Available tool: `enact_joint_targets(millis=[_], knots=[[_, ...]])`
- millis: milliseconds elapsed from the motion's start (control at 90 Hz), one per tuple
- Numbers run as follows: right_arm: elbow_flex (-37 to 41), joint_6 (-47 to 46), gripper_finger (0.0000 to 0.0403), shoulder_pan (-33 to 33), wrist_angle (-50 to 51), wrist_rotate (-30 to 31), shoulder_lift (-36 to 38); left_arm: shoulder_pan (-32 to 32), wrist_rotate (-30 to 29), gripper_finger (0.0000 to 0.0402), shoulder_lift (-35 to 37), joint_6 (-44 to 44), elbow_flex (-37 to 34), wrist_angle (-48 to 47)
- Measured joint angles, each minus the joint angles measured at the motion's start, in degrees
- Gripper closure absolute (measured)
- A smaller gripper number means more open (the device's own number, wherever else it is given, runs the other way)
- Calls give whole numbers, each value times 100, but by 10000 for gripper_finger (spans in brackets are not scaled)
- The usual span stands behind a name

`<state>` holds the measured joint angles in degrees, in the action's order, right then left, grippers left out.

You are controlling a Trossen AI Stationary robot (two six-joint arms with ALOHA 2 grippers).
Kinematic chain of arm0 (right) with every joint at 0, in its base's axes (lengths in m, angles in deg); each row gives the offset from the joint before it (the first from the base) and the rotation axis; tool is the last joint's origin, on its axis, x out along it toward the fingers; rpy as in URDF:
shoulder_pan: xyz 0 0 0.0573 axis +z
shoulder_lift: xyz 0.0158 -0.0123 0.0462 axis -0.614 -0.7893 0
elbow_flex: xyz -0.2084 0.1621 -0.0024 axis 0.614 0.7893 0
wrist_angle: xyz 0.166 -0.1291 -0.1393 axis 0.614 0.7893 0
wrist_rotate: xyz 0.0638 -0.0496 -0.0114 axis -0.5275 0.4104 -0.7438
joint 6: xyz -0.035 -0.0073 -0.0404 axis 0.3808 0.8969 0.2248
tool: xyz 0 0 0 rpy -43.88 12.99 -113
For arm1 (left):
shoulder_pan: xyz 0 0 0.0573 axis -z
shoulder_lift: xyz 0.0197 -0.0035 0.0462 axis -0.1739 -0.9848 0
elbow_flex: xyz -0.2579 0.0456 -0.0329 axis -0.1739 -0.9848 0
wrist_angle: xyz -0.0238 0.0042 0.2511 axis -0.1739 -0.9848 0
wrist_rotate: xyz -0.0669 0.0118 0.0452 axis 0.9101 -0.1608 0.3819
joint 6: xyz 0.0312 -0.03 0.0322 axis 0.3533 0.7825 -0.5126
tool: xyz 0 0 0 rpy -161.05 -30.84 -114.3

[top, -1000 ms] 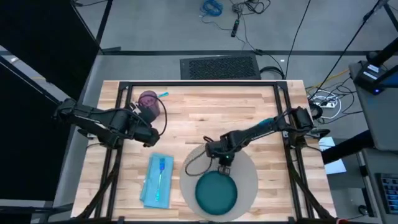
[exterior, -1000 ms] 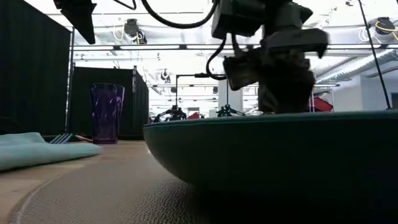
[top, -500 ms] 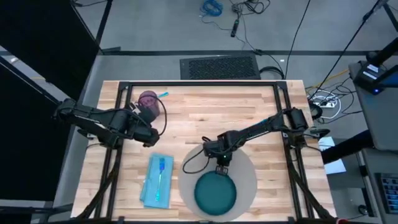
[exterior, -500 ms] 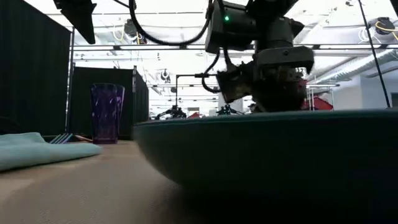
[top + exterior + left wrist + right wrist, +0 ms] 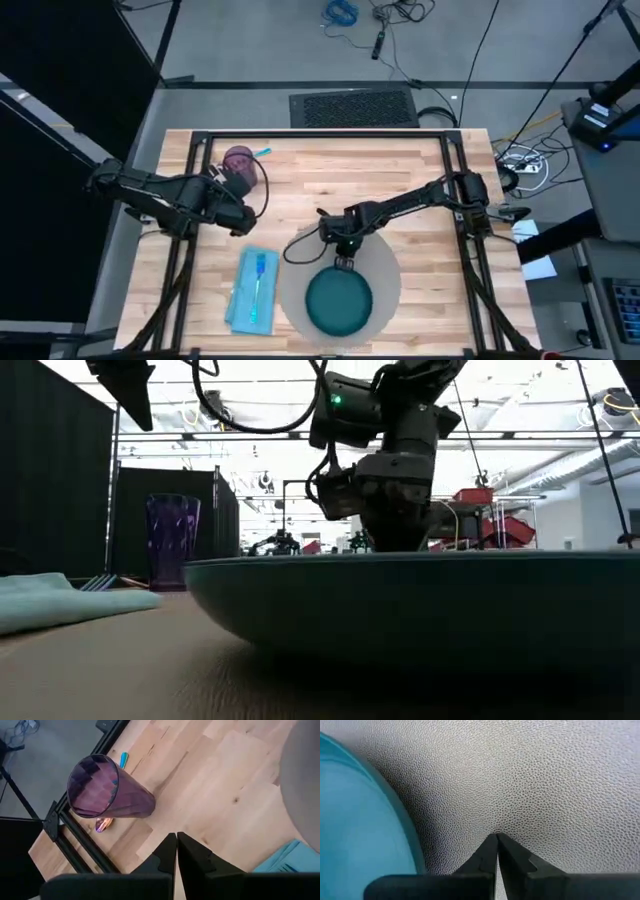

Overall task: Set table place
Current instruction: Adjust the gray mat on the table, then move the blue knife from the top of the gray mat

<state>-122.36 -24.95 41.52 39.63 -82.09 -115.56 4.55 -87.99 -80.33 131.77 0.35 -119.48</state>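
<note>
The round grey placemat [image 5: 386, 272] lies flat on the wooden table [image 5: 420, 180], near its front edge, and carries a dark teal plate [image 5: 338, 300]. My right gripper [image 5: 341, 262] is shut, with its tips down on the mat just beyond the plate's far rim [image 5: 395, 795]. In the low view it [image 5: 395, 542] shows right behind the plate [image 5: 420, 610]. My left gripper [image 5: 243, 225] hangs shut at the left, clear of the purple cup [image 5: 107, 790]. My right gripper presses its shut fingertips [image 5: 496, 840] down on the placemat's top surface [image 5: 520, 815], on the bare strip beside the plate's far rim. The fingers come from above, slanting from the table's right. The mat stays flat on the table.
A light blue napkin [image 5: 255, 290] with a fork on it lies left of the placemat. The purple cup [image 5: 239, 163] stands upright at the far left, with a blue-handled utensil [image 5: 123, 759] behind it. The black frame [image 5: 320, 133] runs along the table's edges.
My right gripper has gone toward the table's left edge with its shut tips on the placemat. The mat, with the plate on it, has slid along the table to the left, closer to the napkin.
</note>
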Motion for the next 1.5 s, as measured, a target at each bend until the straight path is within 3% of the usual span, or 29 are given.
enact_joint_targets(millis=[244,589,778,900,1044,1311,1500], knots=[[-186,146,403,-56,294,24,-18,24,4,402,0,-1,1,-1],[-1534,513,403,14,1561,29,-13,24,4,402,0,-4,1,-2],[-1689,737,403,-107,3012,898,4,30,4,402,0,-6,1,-7],[-1091,743,403,-435,2790,1041,303,114,1,402,0,-7,1,-7],[95,461,403,-1026,1982,1011,1215,231,-4,402,0,-8,1,-6],[2732,-1227,403,-2261,-33,1059,3171,245,-133,402,0,-59,1,0],[3360,-1553,394,-2431,-679,1045,3421,234,-190,402,0,-205,1,287]])
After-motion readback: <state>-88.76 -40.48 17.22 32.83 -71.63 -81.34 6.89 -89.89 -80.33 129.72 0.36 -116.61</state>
